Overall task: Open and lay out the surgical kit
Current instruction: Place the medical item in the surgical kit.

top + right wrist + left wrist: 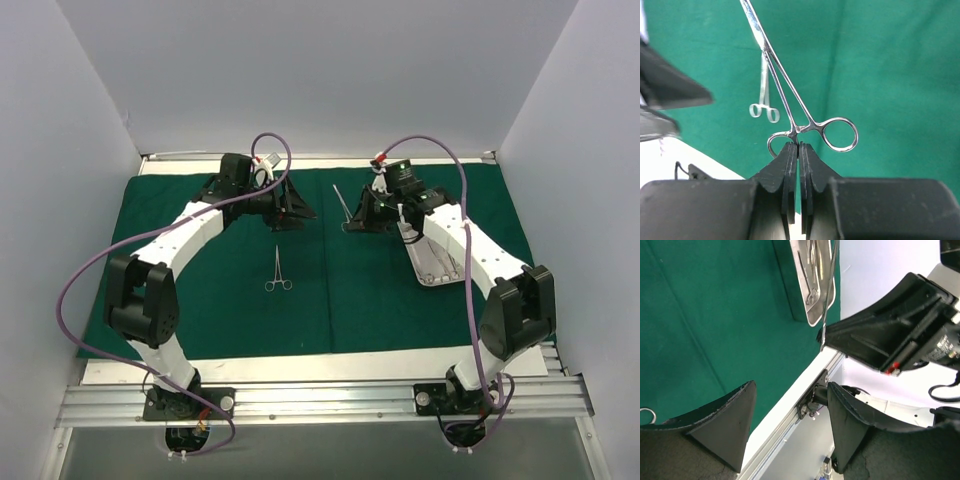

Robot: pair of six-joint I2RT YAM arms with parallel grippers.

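Dark green cloth drape [200, 260] lies spread flat over the table, centre crease running front to back; my right gripper [799, 146] is pinched shut on a ring-handled forceps [765, 48], gripping it at the shanks just by the rings, one ring sticking out to each side of my fingers; the forceps is off the cloth, tip pointing away from me toward the far middle of the drape; in the top view this is just right of the centre crease, near the far edge; my left gripper [792, 387] hangs over the far part of the drape left of the crease, jaws standing wide with nothing between them, facing the right gripper and near it but not touching; a second forceps [278, 272] lies flat on the drape left of the crease, rings toward the near edge, apart from both grippers; the steel tray [432, 268] sits on the right half of the drape, partly under my right forearm; slim silver instruments [810, 270] lie inside it, count unclear from here.
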